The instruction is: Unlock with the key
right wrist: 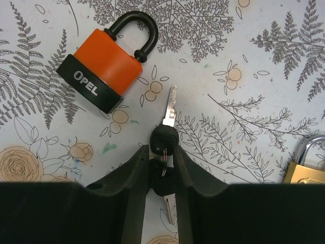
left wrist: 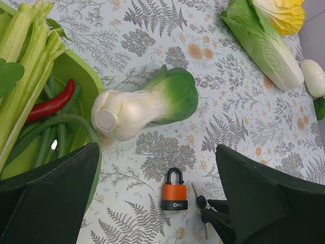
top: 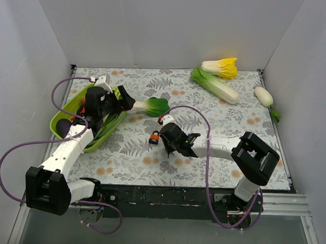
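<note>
An orange padlock with a black shackle lies flat on the floral table mat, shackle closed; it also shows in the right wrist view and the left wrist view. My right gripper is closing on a black-headed key bunch. One silver blade points ahead and lies just right of the padlock, apart from it. In the top view the right gripper sits low beside the padlock. My left gripper is open and empty, hovering by the green basket and near the bok choy.
A green basket of celery, beans and a red chilli stands at left. A brass padlock lies at the right edge of the right wrist view. Napa cabbages and a white radish lie at the back right.
</note>
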Controlling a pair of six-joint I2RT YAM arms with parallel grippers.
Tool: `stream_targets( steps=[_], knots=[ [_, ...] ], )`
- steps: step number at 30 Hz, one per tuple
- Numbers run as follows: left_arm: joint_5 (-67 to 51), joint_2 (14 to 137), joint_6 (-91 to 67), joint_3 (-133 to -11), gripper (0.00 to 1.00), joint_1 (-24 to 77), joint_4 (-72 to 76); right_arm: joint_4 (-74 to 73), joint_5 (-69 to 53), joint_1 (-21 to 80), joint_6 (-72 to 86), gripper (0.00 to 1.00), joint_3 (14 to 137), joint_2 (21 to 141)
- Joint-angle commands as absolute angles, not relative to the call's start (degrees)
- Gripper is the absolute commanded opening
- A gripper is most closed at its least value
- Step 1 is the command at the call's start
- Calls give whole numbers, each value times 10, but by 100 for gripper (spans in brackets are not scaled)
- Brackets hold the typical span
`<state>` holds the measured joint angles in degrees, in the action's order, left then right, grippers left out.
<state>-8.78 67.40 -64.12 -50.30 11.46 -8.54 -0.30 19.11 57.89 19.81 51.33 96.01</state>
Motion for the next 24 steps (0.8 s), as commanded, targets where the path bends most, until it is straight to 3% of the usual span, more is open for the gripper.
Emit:
stream_targets(
  steps=[1, 8, 12, 19, 24],
  knots=[
    [-94, 652, -635, -509, 98, 120, -78, -18, 209, 582, 207, 31, 531, 969],
    [-98, 648, -632, -509, 98, 124, -76, -7, 208, 582, 207, 17, 522, 957],
    [-105, 635, -629, -501, 98, 127, -66, -5, 200, 582, 207, 1, 522, 945],
    [-164, 623, -627, -491, 98, 128, -33, -12, 183, 580, 199, 1, 522, 877],
    [-264, 605, -621, -473, 97, 133, 14, -5, 98, 563, 196, 1, 501, 804]
  ],
)
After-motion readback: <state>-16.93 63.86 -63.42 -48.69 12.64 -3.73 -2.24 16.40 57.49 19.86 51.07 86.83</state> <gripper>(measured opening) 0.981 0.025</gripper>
